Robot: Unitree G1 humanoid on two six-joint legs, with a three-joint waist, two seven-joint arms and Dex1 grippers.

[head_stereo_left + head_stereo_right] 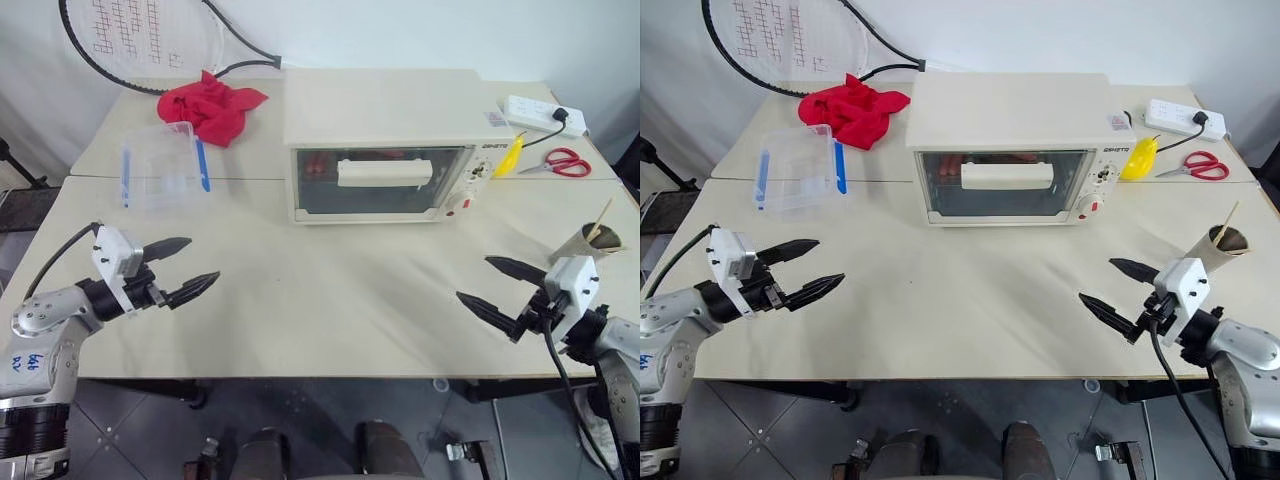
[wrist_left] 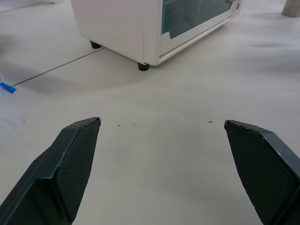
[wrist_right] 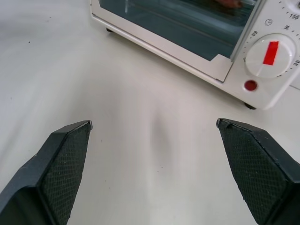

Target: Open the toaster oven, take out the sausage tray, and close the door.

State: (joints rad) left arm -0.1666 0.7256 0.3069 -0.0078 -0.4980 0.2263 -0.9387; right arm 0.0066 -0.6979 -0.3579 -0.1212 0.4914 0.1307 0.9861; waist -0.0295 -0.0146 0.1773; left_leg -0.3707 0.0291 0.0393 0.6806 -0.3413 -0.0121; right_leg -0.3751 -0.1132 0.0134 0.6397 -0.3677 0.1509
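Observation:
The cream-white toaster oven (image 1: 385, 140) stands at the middle back of the table, its glass door (image 1: 380, 182) shut, the bar handle (image 1: 385, 172) across it. Something reddish shows dimly behind the glass; the sausage tray itself is hidden. My left gripper (image 1: 182, 266) hovers open over the table's near left, pointing toward the oven, well short of it. My right gripper (image 1: 500, 287) hovers open at the near right, angled toward the oven's knob panel (image 3: 269, 52) and also well short. Both hold nothing.
A clear plastic box with blue clips (image 1: 160, 168) sits left of the oven, a red cloth (image 1: 210, 105) and a racket (image 1: 150, 45) behind it. A power strip (image 1: 540, 112), red scissors (image 1: 567, 161), a yellow item (image 1: 508, 156) and a cardboard tube (image 1: 585, 243) lie at the right.

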